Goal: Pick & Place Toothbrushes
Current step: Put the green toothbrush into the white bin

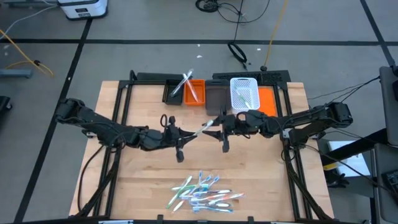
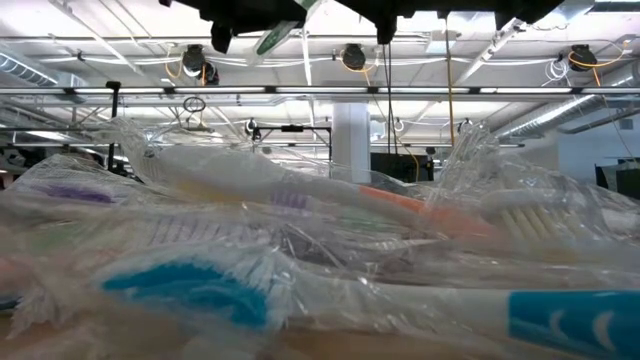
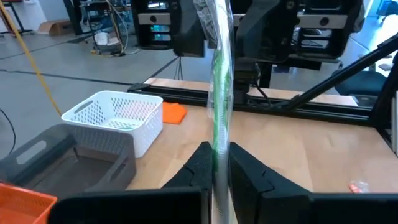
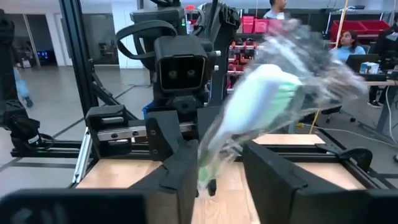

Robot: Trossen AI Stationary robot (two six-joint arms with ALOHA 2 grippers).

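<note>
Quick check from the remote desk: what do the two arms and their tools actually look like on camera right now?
Both arms are matte black, jointed segments with black cables trailing along them. The left tool and right tool each end in two dark, blocky fingers. No markings or labels are readable.

We had the two arms meeting over mid-table, left gripper (image 1: 181,138) and right gripper (image 1: 219,129) facing each other, one wrapped toothbrush (image 1: 204,127) spanning between them above the table (image 1: 124,186). The toothbrush pile (image 1: 202,193) lay at the near edge, well apart from both grippers. Bins sat in a row at the far edge: leftmost bin (image 1: 194,92) with one toothbrush in it, middle bin (image 1: 216,98) beside it, mesh basket (image 1: 244,93) on the right.
</note>
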